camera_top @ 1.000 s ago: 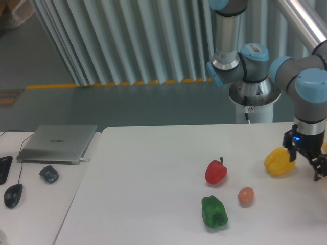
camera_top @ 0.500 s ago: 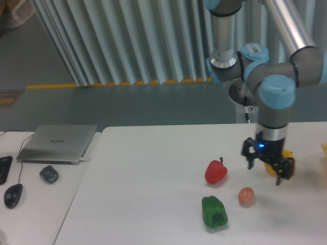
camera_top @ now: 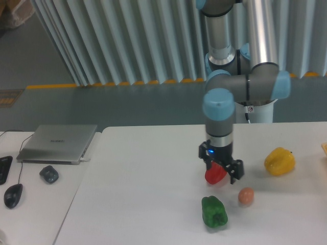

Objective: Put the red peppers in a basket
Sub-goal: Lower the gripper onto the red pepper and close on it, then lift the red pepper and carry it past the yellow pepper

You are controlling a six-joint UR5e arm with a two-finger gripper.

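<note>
The red pepper (camera_top: 213, 174) lies on the white table (camera_top: 143, 194), right of centre. My gripper (camera_top: 220, 167) hangs above it, partly covering its top. The fingers (camera_top: 236, 171) stand apart, so the gripper is open. I cannot tell whether the fingers touch the pepper. No basket shows in this view.
A green pepper (camera_top: 214, 211) lies just in front of the red one. A small orange-pink ball (camera_top: 246, 196) lies to its right. A yellow pepper (camera_top: 279, 161) lies further right. A closed laptop (camera_top: 57, 143), a small grey object (camera_top: 49, 174) and a mouse (camera_top: 13, 195) lie on the left.
My arm has swung left from beside the yellow pepper, past it, to above the red pepper. The peppers and the ball have not moved.
</note>
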